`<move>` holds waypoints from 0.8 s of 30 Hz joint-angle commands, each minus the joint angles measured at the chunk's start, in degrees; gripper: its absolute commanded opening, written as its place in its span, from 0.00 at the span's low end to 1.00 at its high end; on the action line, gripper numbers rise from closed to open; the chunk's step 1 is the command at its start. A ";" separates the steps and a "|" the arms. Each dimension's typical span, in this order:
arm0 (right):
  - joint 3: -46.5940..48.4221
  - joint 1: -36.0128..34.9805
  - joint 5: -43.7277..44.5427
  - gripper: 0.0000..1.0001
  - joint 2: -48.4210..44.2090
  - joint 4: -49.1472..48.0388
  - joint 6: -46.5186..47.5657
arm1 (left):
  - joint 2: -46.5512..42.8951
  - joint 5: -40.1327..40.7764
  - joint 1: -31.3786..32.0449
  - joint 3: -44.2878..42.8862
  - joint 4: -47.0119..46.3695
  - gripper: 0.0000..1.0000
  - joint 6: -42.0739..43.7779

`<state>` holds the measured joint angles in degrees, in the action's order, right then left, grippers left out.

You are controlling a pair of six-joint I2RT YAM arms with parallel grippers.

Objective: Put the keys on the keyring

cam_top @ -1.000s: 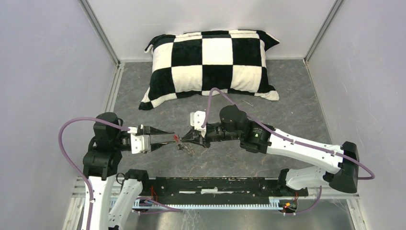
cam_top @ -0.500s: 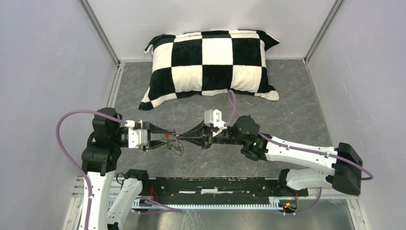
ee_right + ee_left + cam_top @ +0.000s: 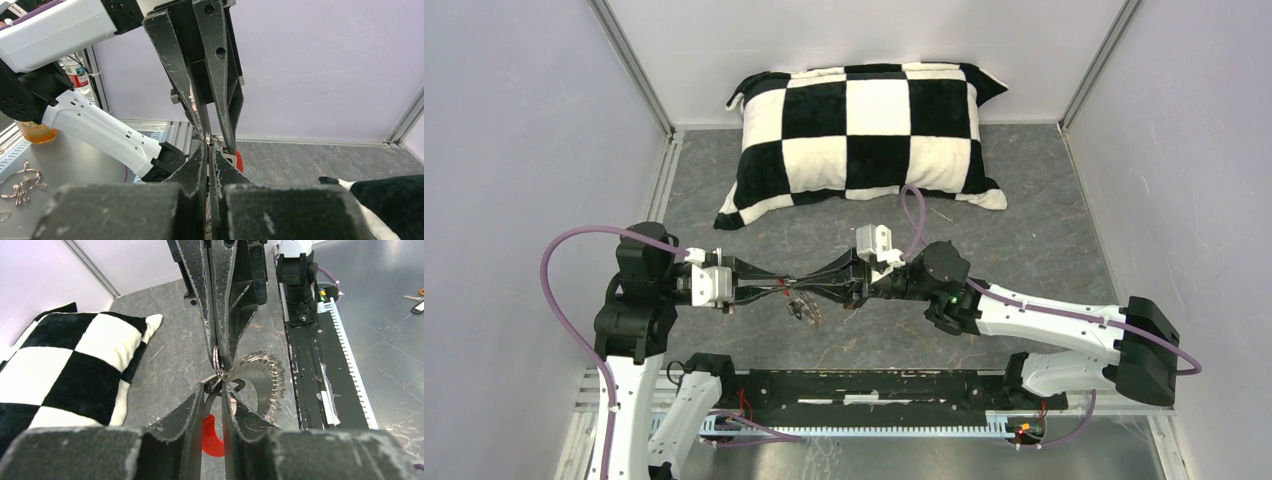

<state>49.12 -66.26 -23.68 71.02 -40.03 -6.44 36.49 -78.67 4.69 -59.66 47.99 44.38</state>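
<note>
My left gripper [image 3: 782, 288] and right gripper [image 3: 810, 288] meet tip to tip above the floor in the top view. The keyring [image 3: 804, 310] hangs just below where they meet. In the left wrist view its silvery coil [image 3: 272, 377] curves off to the right and its red sleeve [image 3: 212, 435] shows under my left gripper [image 3: 215, 390], which is slightly open around a thin dark part of the ring. My right gripper [image 3: 209, 147] is shut on the silvery split ring.
A black-and-white checkered pillow [image 3: 864, 135] lies at the back of the grey floor. A black rail [image 3: 874, 385] runs along the near edge. White walls close in both sides. A bottle of orange liquid [image 3: 35, 132] stands outside the cell.
Both grippers have levelled into one straight line, tip to tip. The right wrist has drawn back to the right. The keyring has swung a little lower and to the right.
</note>
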 commanded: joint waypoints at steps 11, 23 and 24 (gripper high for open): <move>0.84 0.08 1.75 0.00 -0.78 -0.92 1.43 | -2.10 -2.23 -0.06 -2.47 -0.33 0.43 -3.48; 1.91 -0.36 0.62 0.00 0.38 -1.16 0.55 | -0.89 -2.26 -0.08 0.40 -0.01 0.08 -1.67; 2.07 -0.35 0.45 0.00 0.47 -0.88 0.54 | -0.67 -2.52 -0.10 0.42 -0.05 0.04 -1.60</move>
<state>49.12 -66.37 -23.42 71.16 -38.30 -6.00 34.83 -79.68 4.62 -60.07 47.86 42.78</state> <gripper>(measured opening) 0.010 0.102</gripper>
